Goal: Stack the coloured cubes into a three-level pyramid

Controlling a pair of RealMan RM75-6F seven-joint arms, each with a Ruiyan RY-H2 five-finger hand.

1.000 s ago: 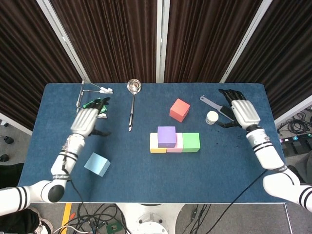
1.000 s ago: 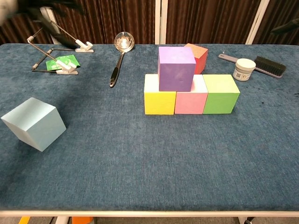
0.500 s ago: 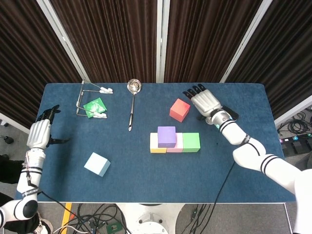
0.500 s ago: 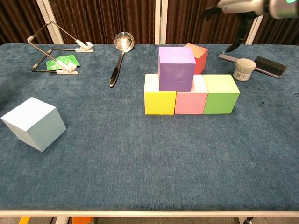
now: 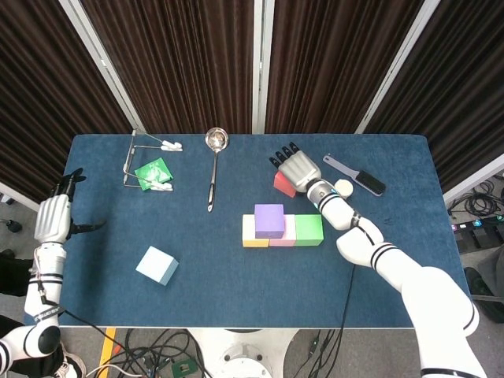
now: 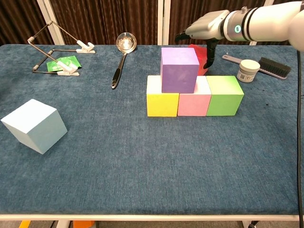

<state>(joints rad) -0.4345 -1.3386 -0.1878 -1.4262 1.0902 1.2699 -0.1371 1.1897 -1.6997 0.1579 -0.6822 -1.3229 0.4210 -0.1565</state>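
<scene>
Red foam cube (image 5: 283,182) sits behind the purple cube (image 6: 179,69) stacked on the yellow-pink-green cube row (image 6: 194,96). Right hand (image 5: 297,168) is spread over it, nothing gripped. Left hand (image 5: 53,217) is parked, empty. A careless closing could knock the stack.

**A curtained robot test lab**

I'm working a blue-covered table (image 5: 236,315) ringed by dark curtains (image 5: 189,63). Loose cables (image 5: 157,346) tangle on the floor below its near edge, and more trail past the right edge.
</scene>
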